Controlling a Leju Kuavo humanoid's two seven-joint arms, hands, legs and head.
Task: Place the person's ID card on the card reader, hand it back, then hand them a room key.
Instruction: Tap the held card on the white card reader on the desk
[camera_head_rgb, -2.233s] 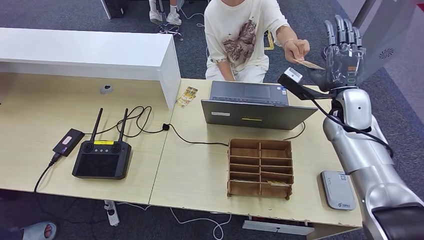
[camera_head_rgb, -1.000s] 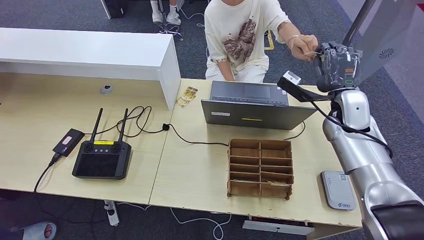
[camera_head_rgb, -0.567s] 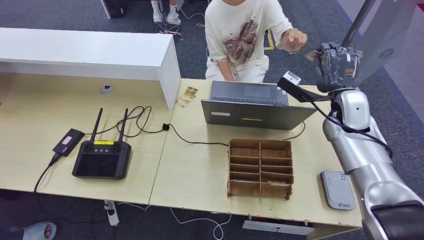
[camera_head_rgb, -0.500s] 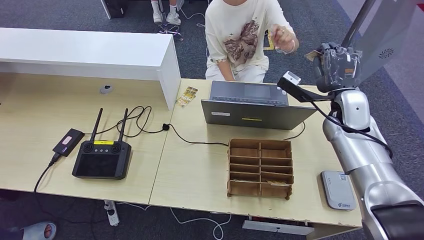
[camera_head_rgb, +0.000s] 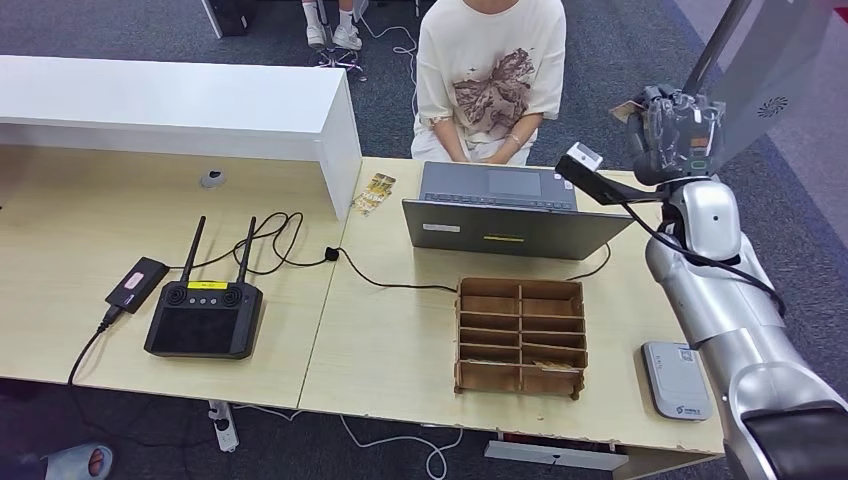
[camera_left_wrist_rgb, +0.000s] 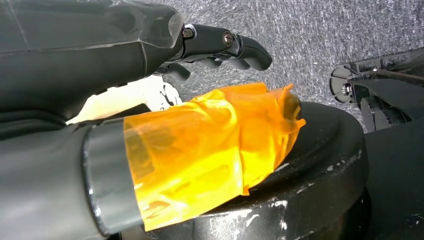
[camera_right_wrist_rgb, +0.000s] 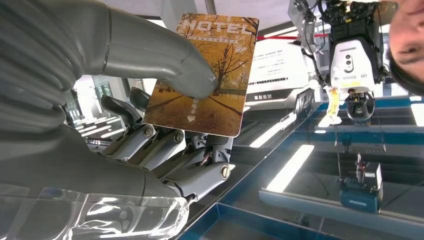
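Withdrawn, the person's hands (camera_head_rgb: 497, 150) rest in their lap; right hand (camera_head_rgb: 672, 128) fingers (camera_right_wrist_rgb: 165, 150) pinch the glossy rectangular card (camera_right_wrist_rgb: 205, 75).

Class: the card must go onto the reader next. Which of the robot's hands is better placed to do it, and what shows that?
The right hand. It already holds the card under its thumb, and the card reader lies on the desk beside the right arm. The left hand hangs low over the floor, holding nothing.

A card (camera_right_wrist_rgb: 205, 75) printed "HOTEL" over golden autumn trees sits pinched in the right hand (camera_right_wrist_rgb: 150, 130). The white card reader (camera_head_rgb: 676, 379) lies flat near the table's front right edge.
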